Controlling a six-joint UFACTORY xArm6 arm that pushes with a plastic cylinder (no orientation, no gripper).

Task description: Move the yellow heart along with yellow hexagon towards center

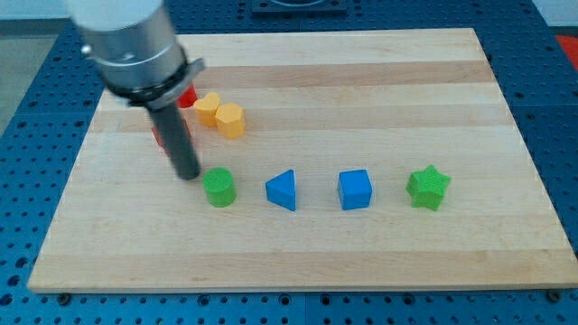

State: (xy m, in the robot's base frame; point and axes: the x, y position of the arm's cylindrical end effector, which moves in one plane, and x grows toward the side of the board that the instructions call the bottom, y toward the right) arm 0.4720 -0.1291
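Yellow heart (209, 108) and yellow hexagon (230, 120) touching, side by side in the upper-left part of the table (361, 72); heart on the view's left, hexagon to its right and slightly lower. Red block (187, 97) just left of the heart, partly hidden behind the arm; a second red piece (157, 135) showing left of the rod, shape unreadable.

My tip (190, 176) down on the table below and left of the yellow pair, apart from them, close to the green cylinder (219, 188) at its right. End effector a bare rod: nothing to open or close, holding nothing.

Row along the lower middle, left to right: green cylinder, blue triangle (284, 190), blue cube (355, 190), green star (428, 188), all spaced apart.

Bare wood right of the hexagon across the table's centre and upper right. Yellow pair well inside the top and left edges.
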